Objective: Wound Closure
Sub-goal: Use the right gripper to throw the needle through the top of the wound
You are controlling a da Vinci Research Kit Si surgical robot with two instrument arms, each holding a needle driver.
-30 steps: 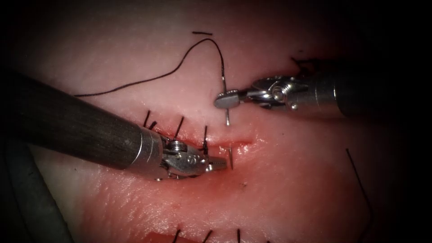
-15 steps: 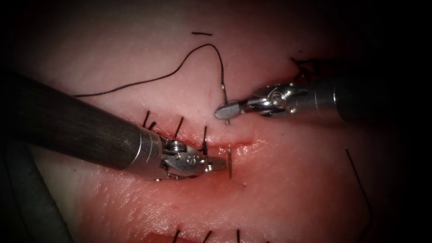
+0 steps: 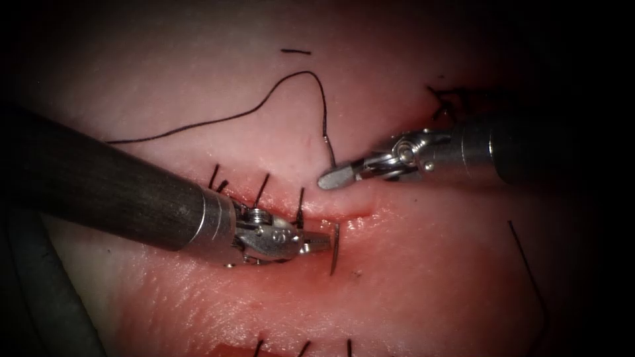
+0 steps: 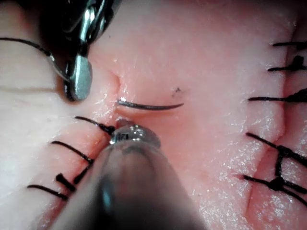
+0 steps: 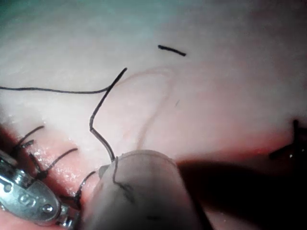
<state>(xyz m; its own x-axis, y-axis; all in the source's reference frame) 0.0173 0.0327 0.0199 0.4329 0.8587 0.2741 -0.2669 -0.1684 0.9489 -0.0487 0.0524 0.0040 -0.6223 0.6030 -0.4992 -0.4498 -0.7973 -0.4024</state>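
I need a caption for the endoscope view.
Right tool holds curved steel needle, its tip emerging through pink tissue; left tool beside it.

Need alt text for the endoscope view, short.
The right gripper, shut on the needle's rear end, holds it above the cut, and the needle's tip sticks out of the tissue below the cut, beside the left gripper. Thread trails from the needle up and off to the left. Stitches cross the cut's left part.

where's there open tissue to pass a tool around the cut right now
Bare tissue lies below the cut, right of the needle emerging there. Crowded spots: the stitches by the left tool, which sits beside the needle tip, and above the cut where the right tool holds the needle's rear end under the looping thread.
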